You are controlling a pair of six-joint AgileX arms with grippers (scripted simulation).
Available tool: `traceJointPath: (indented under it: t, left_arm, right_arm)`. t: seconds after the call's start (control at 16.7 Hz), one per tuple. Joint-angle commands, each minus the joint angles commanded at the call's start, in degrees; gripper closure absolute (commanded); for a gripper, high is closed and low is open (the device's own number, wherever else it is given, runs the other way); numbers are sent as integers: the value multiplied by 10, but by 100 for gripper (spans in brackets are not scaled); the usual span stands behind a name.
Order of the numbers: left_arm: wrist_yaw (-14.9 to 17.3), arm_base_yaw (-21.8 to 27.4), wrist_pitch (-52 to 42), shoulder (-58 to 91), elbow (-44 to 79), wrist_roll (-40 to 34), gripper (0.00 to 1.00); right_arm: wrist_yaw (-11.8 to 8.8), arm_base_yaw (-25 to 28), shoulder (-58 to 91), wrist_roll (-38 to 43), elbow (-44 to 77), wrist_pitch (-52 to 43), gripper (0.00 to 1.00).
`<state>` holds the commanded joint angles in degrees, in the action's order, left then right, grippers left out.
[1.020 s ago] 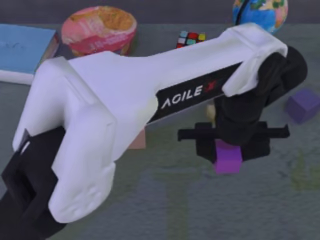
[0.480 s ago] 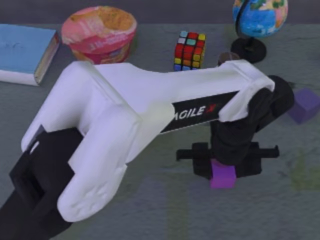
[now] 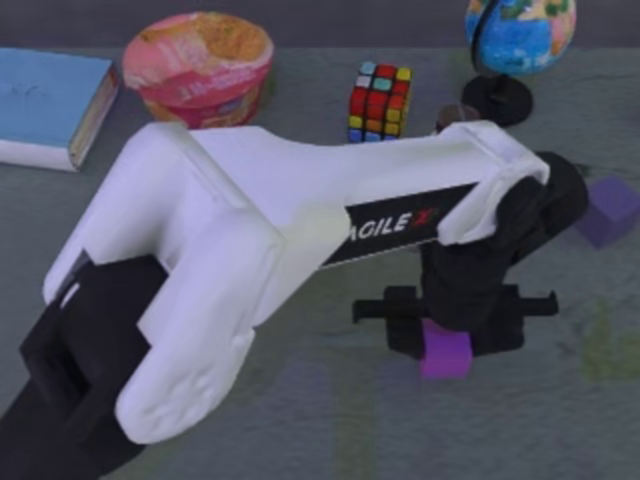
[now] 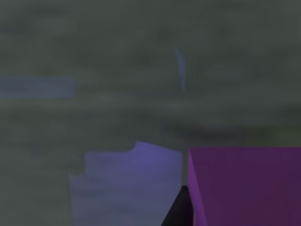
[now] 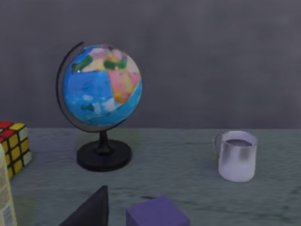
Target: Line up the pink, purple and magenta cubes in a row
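The magenta cube (image 3: 445,355) sits low over the table right of centre, with my left gripper (image 3: 449,335) shut on it from above. In the left wrist view a dark finger (image 4: 181,212) presses against the magenta cube's (image 4: 244,186) side. The purple cube (image 3: 607,212) rests at the right edge, apart from it. The pink cube is hidden under my left arm. My right arm is outside the top view. Its wrist view shows one dark fingertip (image 5: 96,209) set wide to the side, holding nothing, near the purple cube (image 5: 157,213).
Along the back stand a blue book (image 3: 45,100), a pink tub (image 3: 198,65), a multicoloured puzzle cube (image 3: 380,100) and a globe (image 3: 518,35). A metal mug (image 5: 237,155) stands near the globe. My left arm's white body (image 3: 250,230) spans the table's middle.
My left arm came down and toward the front with the magenta cube, uncovering the puzzle cube and covering the pink cube. Over the last half second it has barely moved.
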<state>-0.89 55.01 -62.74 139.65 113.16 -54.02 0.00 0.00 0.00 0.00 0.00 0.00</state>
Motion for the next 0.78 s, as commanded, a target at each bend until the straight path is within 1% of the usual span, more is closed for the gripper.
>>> traceJointPath:
  t: [0.36, 0.42, 0.78]
  left_arm:
    - [0, 0, 0, 0, 0, 0, 2]
    - [0, 0, 0, 0, 0, 0, 0]
    - [0, 0, 0, 0, 0, 0, 0]
  right_arm:
    - [0, 0, 0, 0, 0, 0, 0]
    - [0, 0, 0, 0, 0, 0, 0]
    - [0, 0, 0, 0, 0, 0, 0]
